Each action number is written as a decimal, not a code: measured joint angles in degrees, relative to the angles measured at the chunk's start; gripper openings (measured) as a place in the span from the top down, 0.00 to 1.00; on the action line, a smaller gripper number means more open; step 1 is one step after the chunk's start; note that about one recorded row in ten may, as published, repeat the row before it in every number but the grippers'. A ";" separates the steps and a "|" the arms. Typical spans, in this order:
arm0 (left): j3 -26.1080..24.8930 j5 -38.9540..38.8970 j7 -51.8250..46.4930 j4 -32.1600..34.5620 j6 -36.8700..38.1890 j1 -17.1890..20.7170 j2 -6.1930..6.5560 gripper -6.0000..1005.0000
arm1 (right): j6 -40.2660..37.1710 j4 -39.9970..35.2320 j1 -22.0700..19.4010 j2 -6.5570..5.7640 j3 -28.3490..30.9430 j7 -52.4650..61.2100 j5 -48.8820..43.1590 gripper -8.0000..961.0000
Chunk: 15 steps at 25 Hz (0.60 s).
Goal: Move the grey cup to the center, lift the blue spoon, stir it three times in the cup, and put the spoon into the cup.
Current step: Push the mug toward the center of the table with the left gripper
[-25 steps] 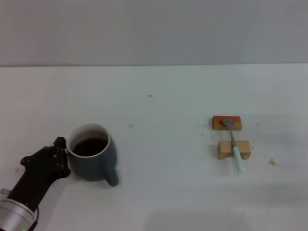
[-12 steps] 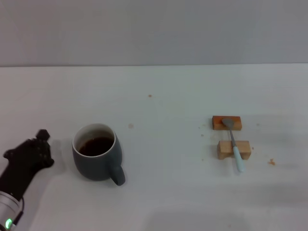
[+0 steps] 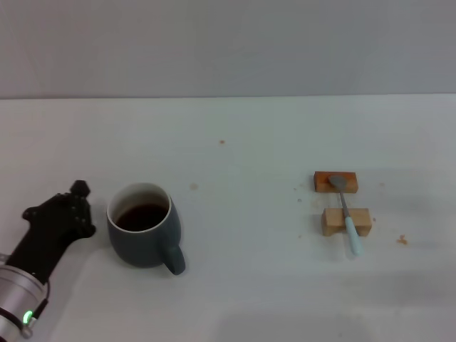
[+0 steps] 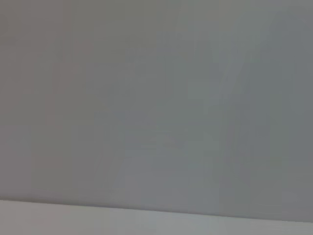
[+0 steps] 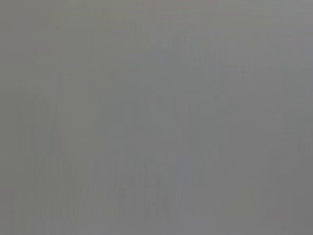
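Observation:
The grey cup (image 3: 144,226), dark slate with a white inside and brown liquid, stands on the white table at the left, its handle pointing toward the front right. My left gripper (image 3: 77,206) is just to the left of the cup, a small gap apart, holding nothing. The blue spoon (image 3: 346,212) lies across two small wooden blocks at the right, metal bowl on the far block, pale blue handle toward the front. My right gripper is out of view. The right wrist view shows only plain grey, the left one grey with a pale strip along the bottom.
Two wooden blocks carry the spoon: a darker orange one (image 3: 324,180) behind and a paler one (image 3: 330,221) in front. A few small crumbs (image 3: 402,240) dot the white table (image 3: 242,285). A grey wall runs behind the table.
The cup slid a little to the right a second ago and has stood still since. My left gripper pulled back to the left, then came back close to the cup's left side.

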 joint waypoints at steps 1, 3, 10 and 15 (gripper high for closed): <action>0.60 0.00 0.00 -0.17 0.00 -0.08 -0.05 1.00 | 0.04 0.02 0.01 0.00 0.00 0.01 0.00 0.68; 1.46 0.00 0.01 -0.31 0.01 -0.20 -0.09 1.00 | 0.18 0.14 0.01 0.00 0.03 -0.01 0.00 0.68; 4.63 -0.07 -0.43 -1.35 0.23 -0.20 -0.11 1.00 | 0.69 0.58 0.01 -0.05 0.15 -0.17 0.00 0.68; 7.22 -0.06 -0.45 -2.77 0.21 -0.04 -0.08 1.00 | 0.69 0.68 0.13 -0.08 0.25 -0.26 0.00 0.68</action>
